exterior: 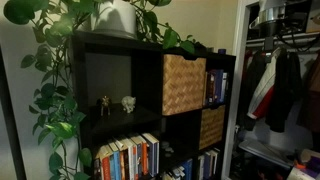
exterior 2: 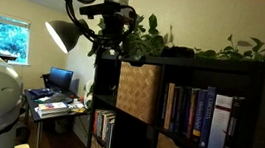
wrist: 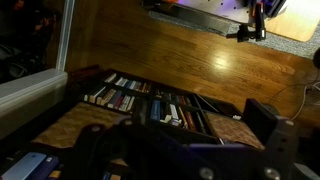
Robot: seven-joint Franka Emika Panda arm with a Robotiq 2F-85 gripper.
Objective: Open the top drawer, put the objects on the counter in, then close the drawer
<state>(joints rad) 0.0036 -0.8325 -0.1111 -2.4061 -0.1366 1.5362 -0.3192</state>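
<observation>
Set flush and shut in upper cubby of dark wooden cube bookshelf (exterior: 120, 122): light tan woven wicker cube bin (exterior: 184, 84). Directly above bin: flat black-brown top-board worktop (exterior 2: 225, 60), bearing trailing green-leaved plant (exterior: 152, 18) in white pot (exterior: 118, 17) and small dark object (exterior 2: 180, 51), kind unclear. Poised near worktop's end, apart from bin: black pincer (exterior 2: 112, 48), spread wide, pinching nothing. Lower down: darker woven bin (exterior: 211, 127), rows of upright books (exterior: 127, 157).

Top drawer (exterior: 184, 84) — light tan, square basket-weave front. Lower bin (exterior: 211, 127): darker tan weave. Counter (exterior: 105, 42): black-brown, plain. Plant leaves (exterior: 50, 100) green; pot (exterior: 117, 18) white. Book spines (exterior: 128, 157) mixed: white, orange, dark blue. Floor (wrist: 190, 55) — warm brown wood grain, wrist view.
</observation>
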